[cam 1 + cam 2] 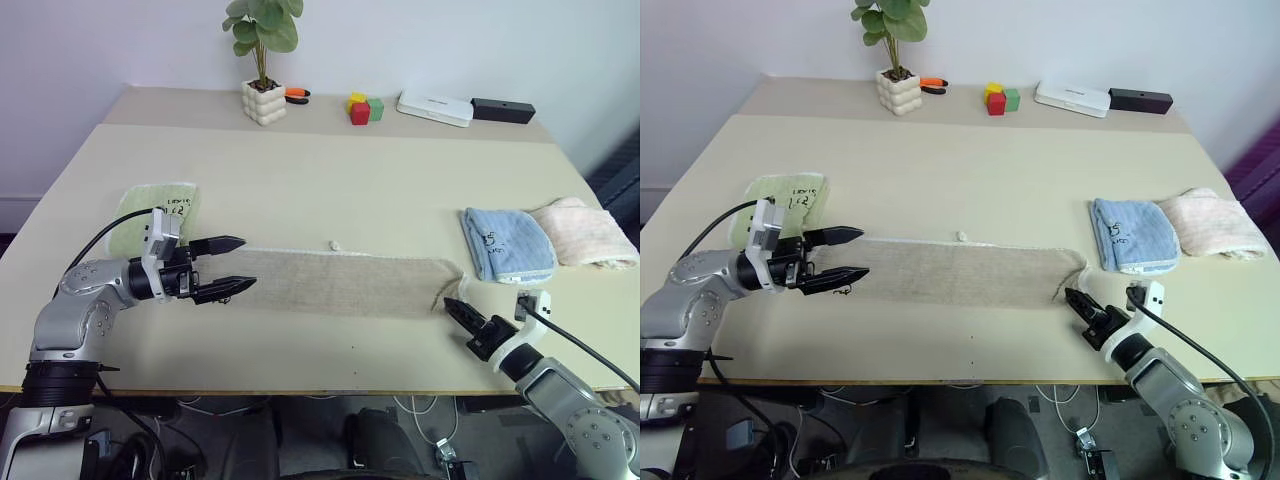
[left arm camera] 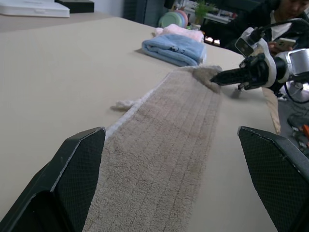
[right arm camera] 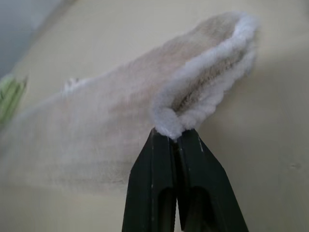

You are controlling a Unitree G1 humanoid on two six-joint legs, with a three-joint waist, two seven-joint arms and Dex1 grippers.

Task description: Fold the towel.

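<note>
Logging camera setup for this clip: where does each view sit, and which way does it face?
Left and right eye views: head, looking down over the table; both arms show.
Left wrist view: along the towel between open fingers, toward the right tool.
Right wrist view: behind shut fingers pinching the towel's end.
Shared: towel; light blue towel.
</note>
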